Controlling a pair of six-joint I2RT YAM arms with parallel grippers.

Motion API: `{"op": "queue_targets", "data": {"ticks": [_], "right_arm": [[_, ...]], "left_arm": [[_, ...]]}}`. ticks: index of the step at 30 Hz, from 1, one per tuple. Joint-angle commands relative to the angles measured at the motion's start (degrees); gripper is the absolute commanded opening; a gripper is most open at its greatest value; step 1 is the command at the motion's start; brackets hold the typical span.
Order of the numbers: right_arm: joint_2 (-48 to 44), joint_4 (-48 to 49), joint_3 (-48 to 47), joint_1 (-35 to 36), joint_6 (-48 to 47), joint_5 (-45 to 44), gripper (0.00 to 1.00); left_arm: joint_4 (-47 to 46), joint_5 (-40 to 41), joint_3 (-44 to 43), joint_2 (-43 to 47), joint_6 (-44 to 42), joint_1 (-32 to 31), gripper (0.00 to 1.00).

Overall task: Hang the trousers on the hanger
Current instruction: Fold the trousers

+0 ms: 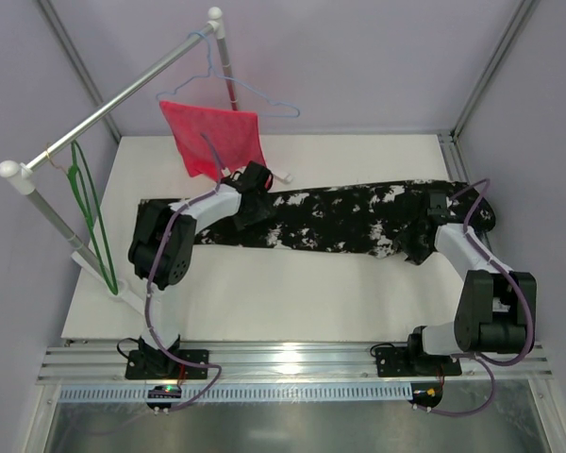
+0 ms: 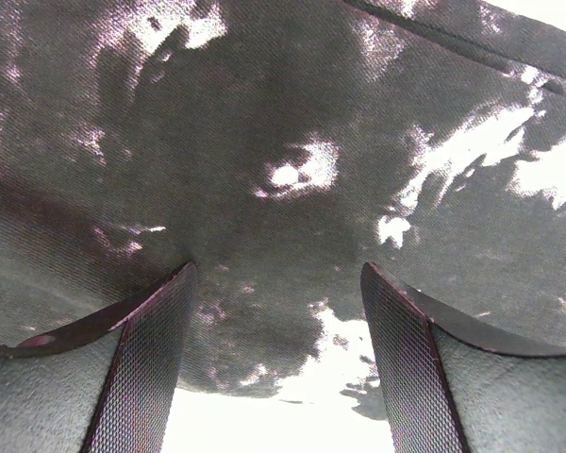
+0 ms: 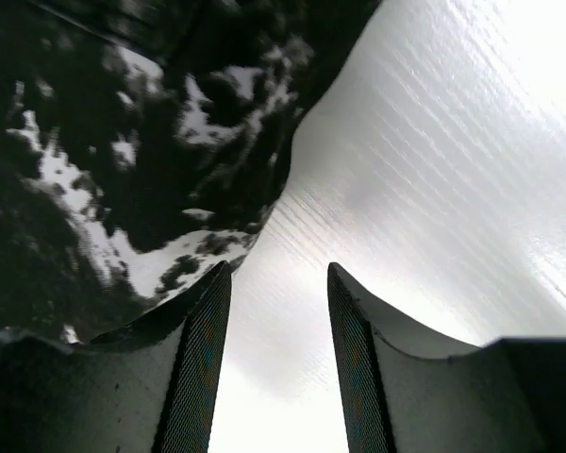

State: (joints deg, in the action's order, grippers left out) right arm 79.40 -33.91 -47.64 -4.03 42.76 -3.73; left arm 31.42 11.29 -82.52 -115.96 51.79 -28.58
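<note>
Top view: found trousers (image 1: 340,217) flat on counter (image 1: 264,302) beneath left fingers (image 1: 255,192) and beside right fingers (image 1: 421,243), hanger (image 1: 90,212) bare on rail (image 1: 123,94) well left of both; left wrist: spread wide above fabric, gripping nothing; right wrist: parted, empty, fabric edge just beside; hanging not begun.

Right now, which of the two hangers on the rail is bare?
The thin bright green hanger near the left end of the rail; the pale blue wire hanger carries a red mesh cloth.
</note>
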Motion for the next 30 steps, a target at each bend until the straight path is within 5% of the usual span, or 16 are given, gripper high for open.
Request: {"op": "queue_targets", "data": {"ticks": [1, 20, 24, 30], "right_arm": [[-2.1, 7.6, 2.2, 0.2, 2.6, 1.9, 0.48], [7.2, 20.2, 7.6, 0.5, 4.1, -1.1, 0.52], [6.8, 11.4, 3.4, 0.6, 1.3, -2.5, 0.05], [5.3, -6.4, -5.8, 0.6, -6.5, -2.9, 0.04]], "left_arm": [[6.8, 3.7, 3.9, -2.0, -2.5, 2.1, 0.73], [8.0, 5.8, 3.6, -1.8, -2.0, 2.2, 0.72], [9.5, 7.0, 2.9, -2.1, -2.1, 2.6, 0.72], [10.9, 9.1, 3.5, -2.5, -2.4, 5.5, 0.73]]}}
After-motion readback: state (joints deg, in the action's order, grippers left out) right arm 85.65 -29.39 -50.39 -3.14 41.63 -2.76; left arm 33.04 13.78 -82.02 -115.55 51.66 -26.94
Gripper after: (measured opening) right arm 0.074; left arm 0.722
